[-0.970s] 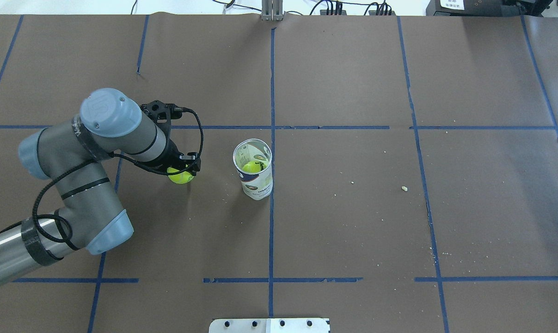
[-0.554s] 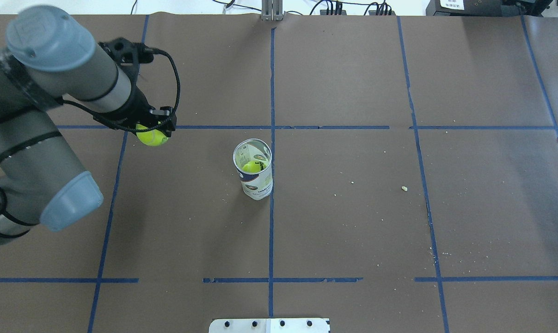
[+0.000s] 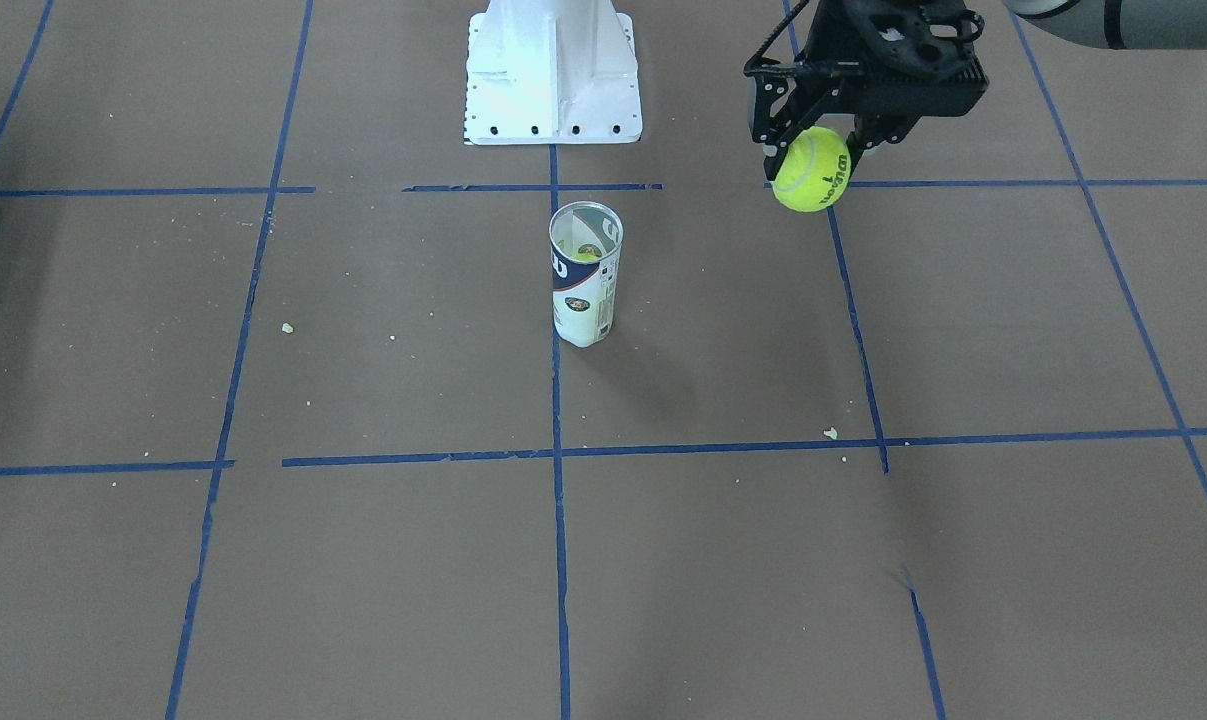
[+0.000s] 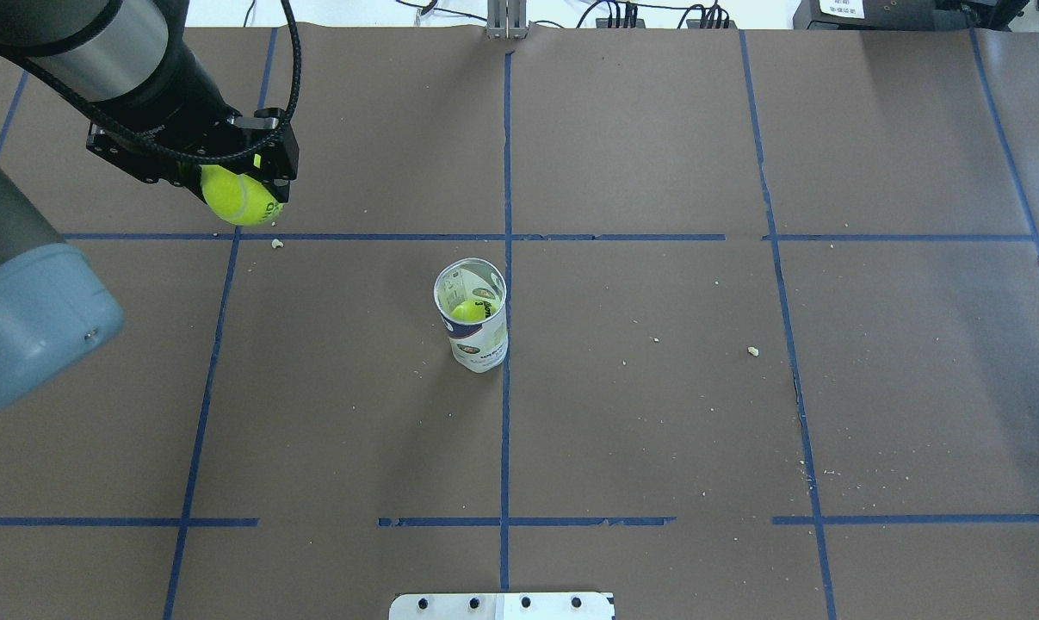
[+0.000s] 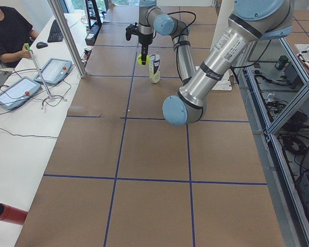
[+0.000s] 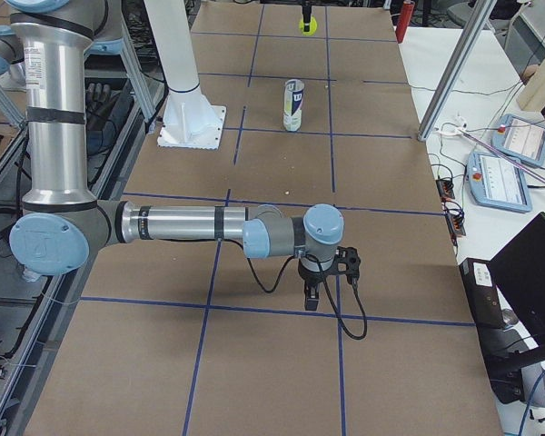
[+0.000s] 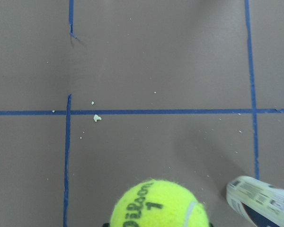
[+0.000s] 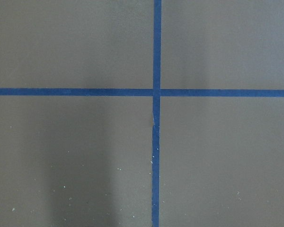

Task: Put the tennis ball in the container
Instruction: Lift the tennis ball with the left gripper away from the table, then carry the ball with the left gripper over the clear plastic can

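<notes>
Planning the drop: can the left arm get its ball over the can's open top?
Probably yes: the tennis-ball can stands upright, lidless, nothing over it; the left gripper holds the tennis ball raised.

Lettered yellow-green tennis ball (image 4: 238, 200) sits clamped in the left gripper (image 4: 231, 189); upright open container (image 4: 478, 347) stands well apart.

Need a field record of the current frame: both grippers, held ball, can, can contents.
left: left two-finger gripper shut on the fuzzy yellow-green tennis ball, raised off the brown paper-covered table
right: right two-finger gripper points down at the table, far from the can; open or shut cannot be told
container: tall clear-plastic can with white and navy label, upright, top open
contents: second yellow-green ball inside
ball vs can: apart; held ball not over the opening
</notes>
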